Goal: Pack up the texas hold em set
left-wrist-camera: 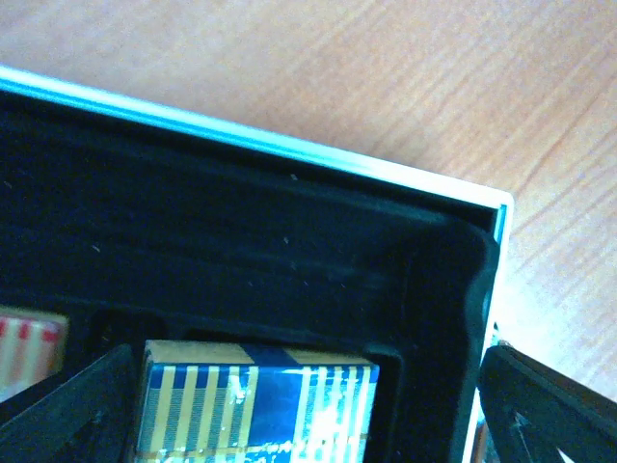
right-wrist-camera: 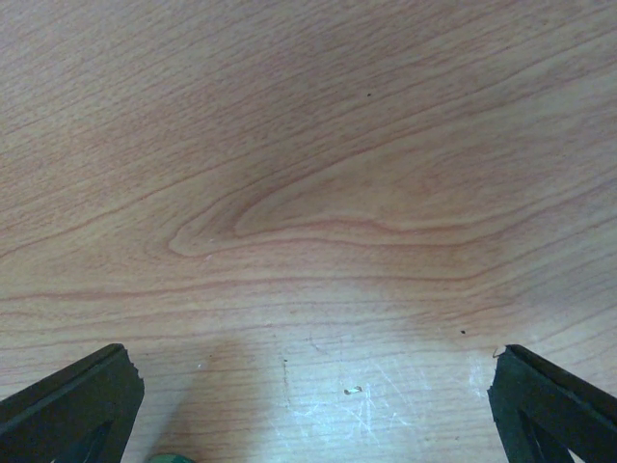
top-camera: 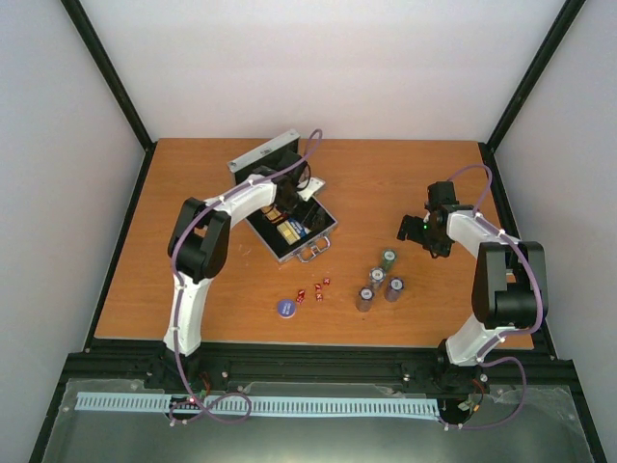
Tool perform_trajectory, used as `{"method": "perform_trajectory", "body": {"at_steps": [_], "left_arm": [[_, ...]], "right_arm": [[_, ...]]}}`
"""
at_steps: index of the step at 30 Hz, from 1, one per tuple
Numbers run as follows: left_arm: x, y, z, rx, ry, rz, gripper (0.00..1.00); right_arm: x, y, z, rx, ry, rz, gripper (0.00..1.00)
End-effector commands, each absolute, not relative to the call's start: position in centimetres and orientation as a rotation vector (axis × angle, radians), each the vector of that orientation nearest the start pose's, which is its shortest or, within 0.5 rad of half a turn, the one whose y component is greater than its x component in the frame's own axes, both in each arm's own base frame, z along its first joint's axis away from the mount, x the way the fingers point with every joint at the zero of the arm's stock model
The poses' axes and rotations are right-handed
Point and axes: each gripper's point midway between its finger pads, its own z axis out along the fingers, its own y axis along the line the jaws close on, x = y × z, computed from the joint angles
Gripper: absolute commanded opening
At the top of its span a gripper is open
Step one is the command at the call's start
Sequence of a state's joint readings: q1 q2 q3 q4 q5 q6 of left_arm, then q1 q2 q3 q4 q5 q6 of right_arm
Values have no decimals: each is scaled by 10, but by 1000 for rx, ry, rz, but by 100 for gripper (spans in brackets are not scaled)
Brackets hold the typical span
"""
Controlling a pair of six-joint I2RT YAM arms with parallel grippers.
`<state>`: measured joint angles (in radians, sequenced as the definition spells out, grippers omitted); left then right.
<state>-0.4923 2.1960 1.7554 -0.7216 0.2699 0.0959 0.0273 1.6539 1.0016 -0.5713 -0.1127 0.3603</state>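
The silver case (top-camera: 289,231) lies open on the left half of the table (top-camera: 193,280). Its lid (top-camera: 262,156) is thrown back so the black lining (left-wrist-camera: 241,241) faces up to take the pieces. The left gripper (left-wrist-camera: 304,376) hangs right over it, jaws spread wide and holding nothing. The blue-yellow card box (left-wrist-camera: 260,410) sits in its slot directly between the fingers, with a red-striped card box (left-wrist-camera: 24,347) in the slot beside it. Both decks look seated to me, which would explain the slack jaws.

The rest of the set waits outside on the wood. Four chip stacks (top-camera: 378,280) stand upright in a cluster nearer the right arm. The red dice (top-camera: 314,289) lie scattered on the near side of the case, and the blue disc (top-camera: 285,308) is close by them. The right gripper (right-wrist-camera: 313,365) hovers over bare tabletop just beyond the chips, jaws equally wide and empty. I'd say it is well placed to take a stack next.
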Motion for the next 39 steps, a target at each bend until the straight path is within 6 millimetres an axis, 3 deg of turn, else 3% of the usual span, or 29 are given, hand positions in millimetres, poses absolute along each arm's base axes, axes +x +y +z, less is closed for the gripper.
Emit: {"method": "perform_trajectory", "body": {"at_steps": [1, 7, 16, 20, 25, 31, 39], "left_arm": [[416, -287, 75, 851, 2626, -606, 99], [405, -281, 74, 845, 2647, -610, 99], [433, -276, 113, 806, 2571, -471, 100], [433, -271, 126, 809, 2565, -435, 100], [418, -266, 139, 763, 2594, -464, 100], [390, -251, 156, 693, 2623, -477, 100], [354, -224, 152, 670, 2661, -420, 100]], "right_arm": [[365, 26, 55, 445, 2738, 252, 99], [364, 29, 55, 437, 2736, 272, 99], [367, 32, 62, 417, 2714, 301, 99], [366, 33, 68, 405, 2706, 294, 98], [359, 48, 85, 292, 2700, 229, 95], [335, 80, 106, 167, 2711, 246, 92], [311, 96, 89, 148, 2788, 278, 83]]}}
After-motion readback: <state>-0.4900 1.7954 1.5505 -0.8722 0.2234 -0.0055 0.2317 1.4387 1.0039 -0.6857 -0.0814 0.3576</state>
